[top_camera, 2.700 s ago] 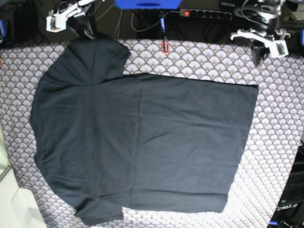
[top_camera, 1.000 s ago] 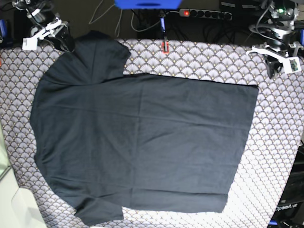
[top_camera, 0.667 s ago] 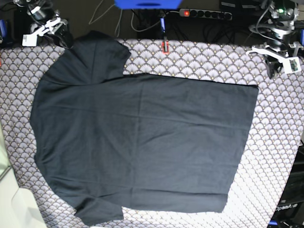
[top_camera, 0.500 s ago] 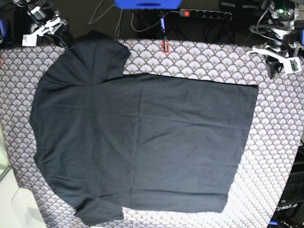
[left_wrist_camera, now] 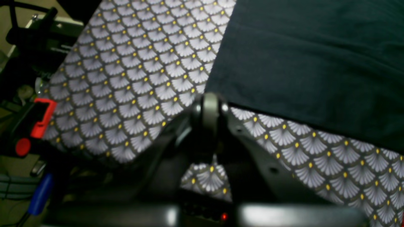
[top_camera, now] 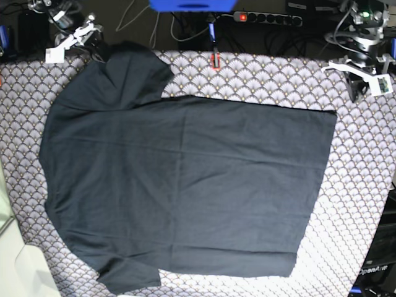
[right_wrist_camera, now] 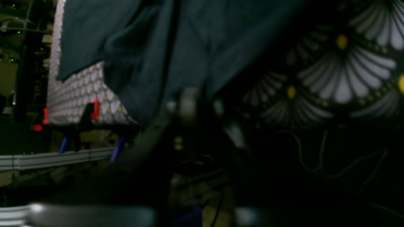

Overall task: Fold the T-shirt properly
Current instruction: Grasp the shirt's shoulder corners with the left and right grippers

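Observation:
The T-shirt (top_camera: 185, 179) lies spread flat and dark on the patterned tablecloth (top_camera: 365, 185), with its sleeves toward the left and its hem toward the right. My right gripper (top_camera: 99, 52) sits at the far left sleeve's outer edge. In the right wrist view the sleeve cloth (right_wrist_camera: 157, 47) bunches down to the right gripper (right_wrist_camera: 189, 105), which is closing on it. My left gripper (top_camera: 354, 91) hovers over the far right of the table, a little beyond the hem's far corner. In the left wrist view the left gripper (left_wrist_camera: 210, 105) is shut and empty, just outside the hem corner (left_wrist_camera: 221, 85).
A red clamp (top_camera: 215, 60) grips the table's far edge. Behind it lie a power strip (top_camera: 269, 18), cables and a blue object (top_camera: 192, 5). Another red clamp (left_wrist_camera: 42, 116) shows at the table edge in the left wrist view. A white surface (top_camera: 18, 272) borders the near left corner.
My right gripper has slid rightward onto the sleeve's edge and is closing on it, and the sleeve outline has shifted slightly. The left arm has shifted a little sideways.

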Available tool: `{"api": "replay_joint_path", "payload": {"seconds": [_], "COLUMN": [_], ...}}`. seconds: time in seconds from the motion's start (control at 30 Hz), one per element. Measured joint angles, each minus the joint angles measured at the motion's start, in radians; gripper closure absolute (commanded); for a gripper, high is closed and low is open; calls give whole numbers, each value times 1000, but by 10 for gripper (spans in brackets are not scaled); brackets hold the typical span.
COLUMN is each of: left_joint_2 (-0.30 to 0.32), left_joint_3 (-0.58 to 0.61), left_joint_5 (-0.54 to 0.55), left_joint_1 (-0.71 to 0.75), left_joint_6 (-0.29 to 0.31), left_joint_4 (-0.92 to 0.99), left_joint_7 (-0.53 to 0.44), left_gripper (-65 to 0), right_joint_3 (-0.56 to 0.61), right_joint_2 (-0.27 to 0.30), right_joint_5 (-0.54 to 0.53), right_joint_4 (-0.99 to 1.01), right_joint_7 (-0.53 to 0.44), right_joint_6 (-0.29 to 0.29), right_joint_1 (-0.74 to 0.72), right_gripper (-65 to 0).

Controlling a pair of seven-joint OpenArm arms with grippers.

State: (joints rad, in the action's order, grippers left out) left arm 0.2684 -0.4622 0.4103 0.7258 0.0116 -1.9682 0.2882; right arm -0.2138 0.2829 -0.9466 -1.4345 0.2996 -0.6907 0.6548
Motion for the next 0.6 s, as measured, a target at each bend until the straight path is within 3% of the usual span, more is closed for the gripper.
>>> {"api": "replay_joint_path", "payload": {"seconds": [0.1,0.3,0.4,0.53,0.6], "left_joint_2": [0,-5,-3,-5,-8], "left_joint_3": [0,-29,-51,-50,-50], "left_joint_5": [1,3,3,13,4], "left_joint_1": [-32,-152,-209,-248,-268], "left_joint_6": [0,10,-8,11,25], "left_joint_4": [12,39,85,143,179], "left_joint_7": [7,222,257,259,253], "left_gripper": [0,0,-70,-223,-266], "right_joint_3": [-1,-3,-6,-6,-6], "right_joint_2": [0,14,24,24,24], "right_joint_5": [0,0,0,3,3], "right_joint_4": [0,2,4,4,4], "right_joint_7": [0,4,-1,1,0], "right_joint_6": [0,0,3,3,3], "right_joint_1": [0,0,0,0,0], "right_gripper": [0,0,0,0,0]}}
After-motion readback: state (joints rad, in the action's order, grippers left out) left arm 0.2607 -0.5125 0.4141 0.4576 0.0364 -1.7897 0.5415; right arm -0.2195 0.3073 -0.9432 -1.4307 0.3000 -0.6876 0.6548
